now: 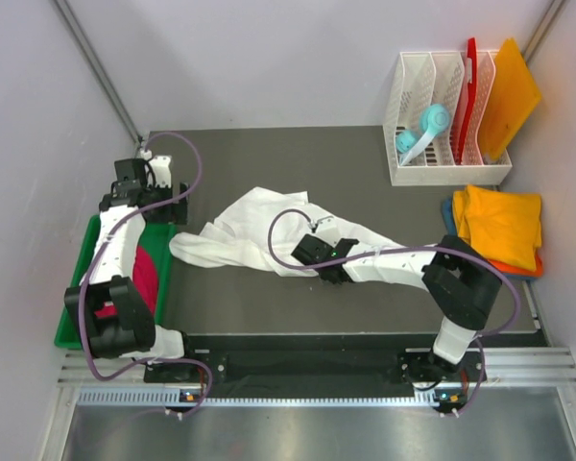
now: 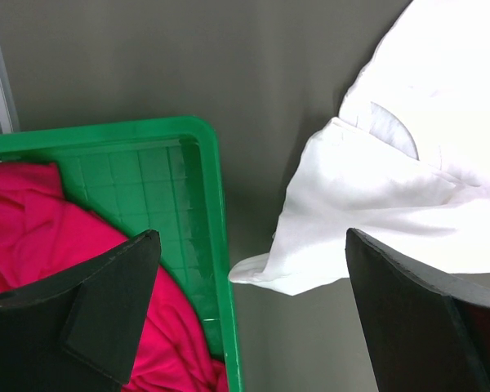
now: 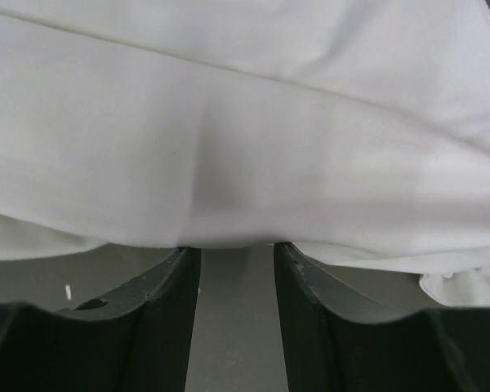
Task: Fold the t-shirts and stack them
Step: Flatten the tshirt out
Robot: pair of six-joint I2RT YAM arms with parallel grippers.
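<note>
A large white t-shirt [image 1: 254, 226] lies crumpled in the middle of the dark mat. My right gripper [image 1: 307, 252] sits low at its near edge. In the right wrist view the white t-shirt [image 3: 245, 122] drapes over the fingertips of the right gripper [image 3: 237, 245]; the jaws stand apart with bare mat between them. A crimson-pink t-shirt [image 1: 144, 274] lies in the green tray [image 1: 82, 279]. My left gripper [image 1: 165, 209] hovers wide open over the tray's far right corner. The left wrist view shows the left gripper [image 2: 251, 237] between the crimson-pink t-shirt [image 2: 41, 229] and a white sleeve [image 2: 351, 212].
A folded yellow-orange t-shirt [image 1: 499, 223] tops a stack at the right, over a blue one [image 1: 447, 209] and an orange one [image 1: 520, 267]. A white rack [image 1: 442, 168] at the back right holds a red board [image 1: 468, 86], an orange board [image 1: 507, 96] and a teal item [image 1: 427, 125].
</note>
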